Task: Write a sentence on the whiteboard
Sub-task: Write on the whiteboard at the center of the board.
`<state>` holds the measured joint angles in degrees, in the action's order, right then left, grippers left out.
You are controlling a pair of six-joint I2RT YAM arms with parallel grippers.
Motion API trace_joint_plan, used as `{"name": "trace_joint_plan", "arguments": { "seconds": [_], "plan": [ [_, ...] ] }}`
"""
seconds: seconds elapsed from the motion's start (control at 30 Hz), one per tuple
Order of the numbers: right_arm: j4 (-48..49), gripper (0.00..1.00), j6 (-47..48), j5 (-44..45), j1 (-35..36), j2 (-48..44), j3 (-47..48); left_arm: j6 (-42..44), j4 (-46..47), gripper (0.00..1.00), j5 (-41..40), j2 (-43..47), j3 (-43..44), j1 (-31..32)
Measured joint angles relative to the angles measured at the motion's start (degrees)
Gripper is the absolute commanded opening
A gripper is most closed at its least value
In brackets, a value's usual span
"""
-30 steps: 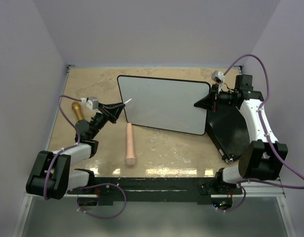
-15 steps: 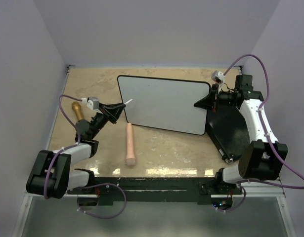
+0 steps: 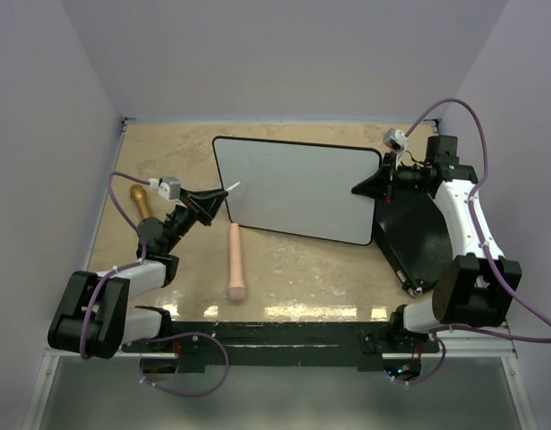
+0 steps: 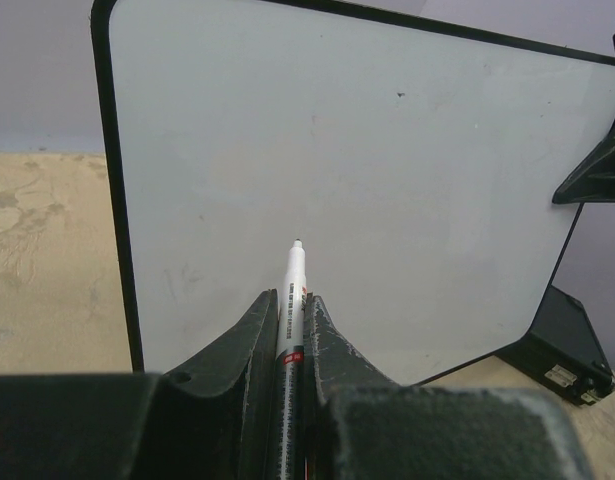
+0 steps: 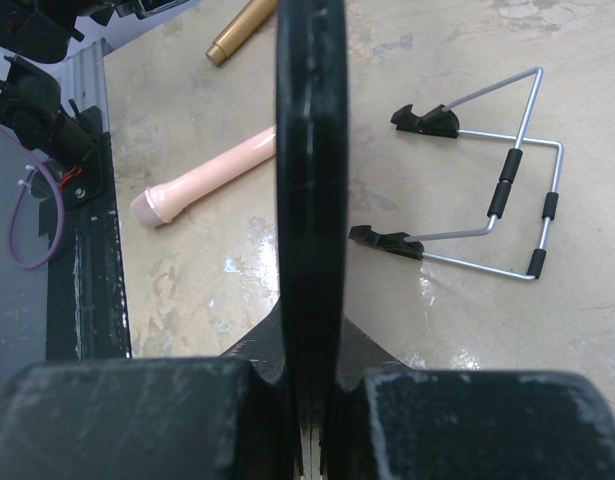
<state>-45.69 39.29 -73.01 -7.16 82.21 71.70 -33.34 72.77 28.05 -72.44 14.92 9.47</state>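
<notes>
Pink cylinder point(image 3: 235, 262) lying toward the table's point(image 3: 293, 269) near edge, left of centre. Left gripper point(image 4: 290, 305) squeezing fully closed on a white marker point(image 4: 295, 265), tip pointing at the whiteboard's point(image 3: 297, 193) lower-left area; can't tell if it's touching. Gold cylinder point(image 3: 141, 199) lying by the left edge. Black case point(image 3: 418, 235) lying along the right edge. Whiteboard standing tilted mid-table, face showing glossy white with faint smudges. Right gripper point(image 3: 360, 188) pinching tight on its right rim. Wire stand point(image 5: 497, 205) lying on the table on the board's back side.
</notes>
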Motion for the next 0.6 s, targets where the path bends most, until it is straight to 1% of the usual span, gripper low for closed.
{"name": "trace_joint_plan", "arguments": {
  "seconds": [0.6],
  "plan": [
    [-0.04,0.00,0.00,0.02,0.00,0.02,0.00,0.00,0.00,0.00,-0.37,-1.90,-0.68,0.00]
  ]
}}
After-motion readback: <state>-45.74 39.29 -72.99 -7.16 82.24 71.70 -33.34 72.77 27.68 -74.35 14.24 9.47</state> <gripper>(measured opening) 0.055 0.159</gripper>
